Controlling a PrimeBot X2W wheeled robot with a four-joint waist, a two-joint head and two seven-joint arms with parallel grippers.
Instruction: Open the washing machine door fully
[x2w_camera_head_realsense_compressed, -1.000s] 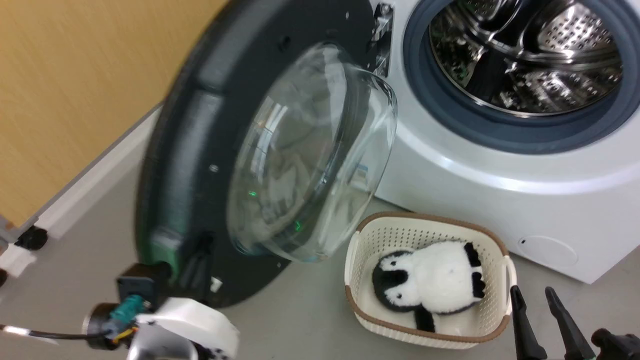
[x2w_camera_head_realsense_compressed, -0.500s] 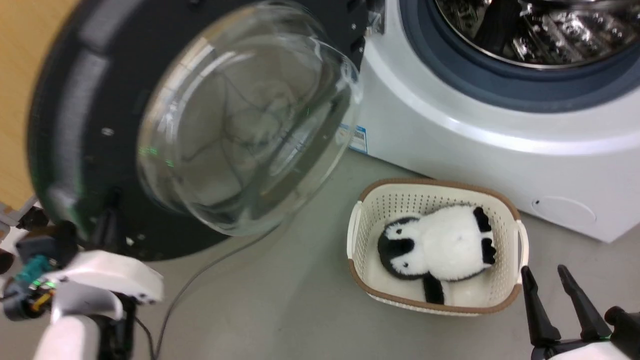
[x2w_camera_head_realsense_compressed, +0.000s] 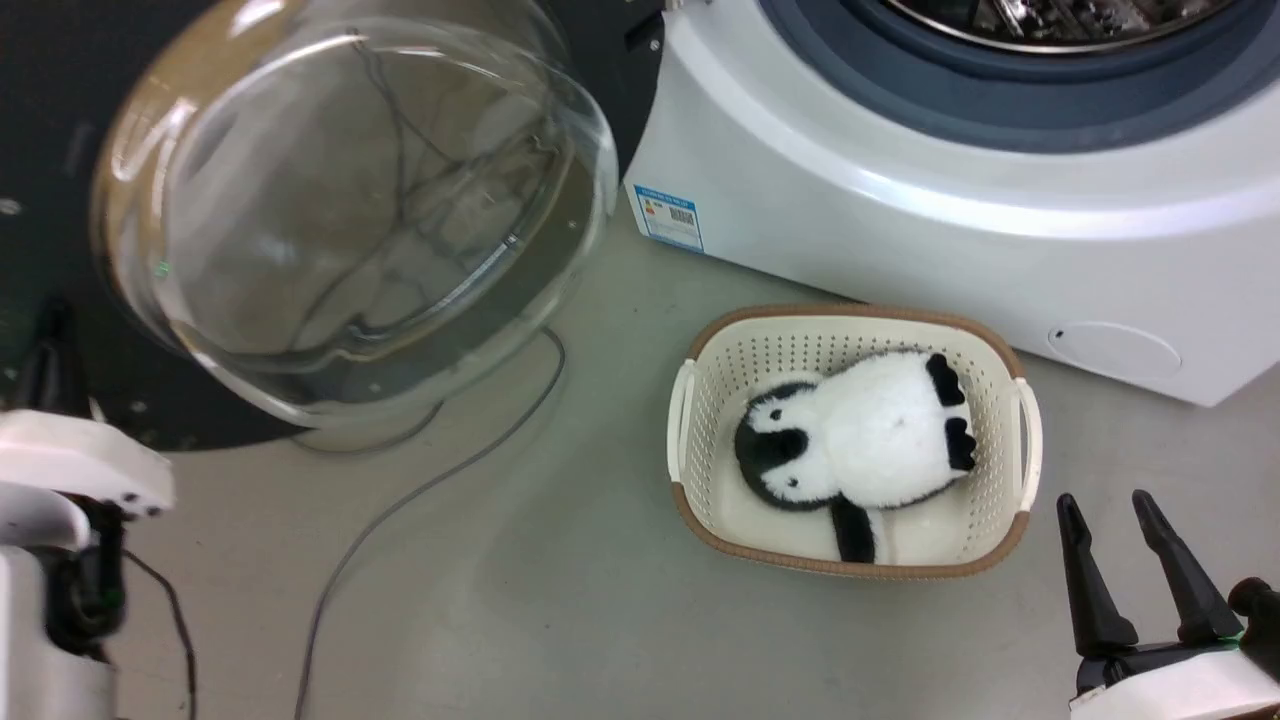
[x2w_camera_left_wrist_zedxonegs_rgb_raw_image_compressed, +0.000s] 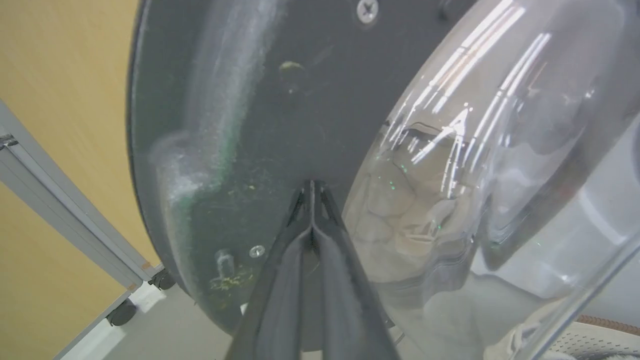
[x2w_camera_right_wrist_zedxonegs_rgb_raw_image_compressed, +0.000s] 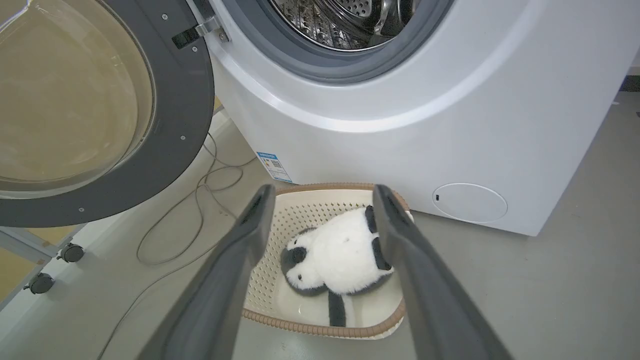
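Your washing machine door (x2w_camera_head_realsense_compressed: 350, 220) sits in the upper left of the head view, swung well out from the white washer (x2w_camera_head_realsense_compressed: 900, 220), with its glass bowl bulging toward the camera and the grey door seal (x2w_camera_head_realsense_compressed: 1000, 110) exposed at the top right. In the left wrist view, your left gripper (x2w_camera_left_wrist_zedxonegs_rgb_raw_image_compressed: 311, 187) has its jaws pressed together. The tips are right at the door's black inner face, just beside the glass, and look to be touching it. At the lower right of the head view, your right gripper (x2w_camera_head_realsense_compressed: 1104, 500) holds nothing, its jaws wide apart, close to the cream basket (x2w_camera_head_realsense_compressed: 690, 400). A plush penguin (x2w_camera_head_realsense_compressed: 860, 440) lies inside the basket. A grey cable (x2w_camera_head_realsense_compressed: 420, 490) trails across the floor below the door.
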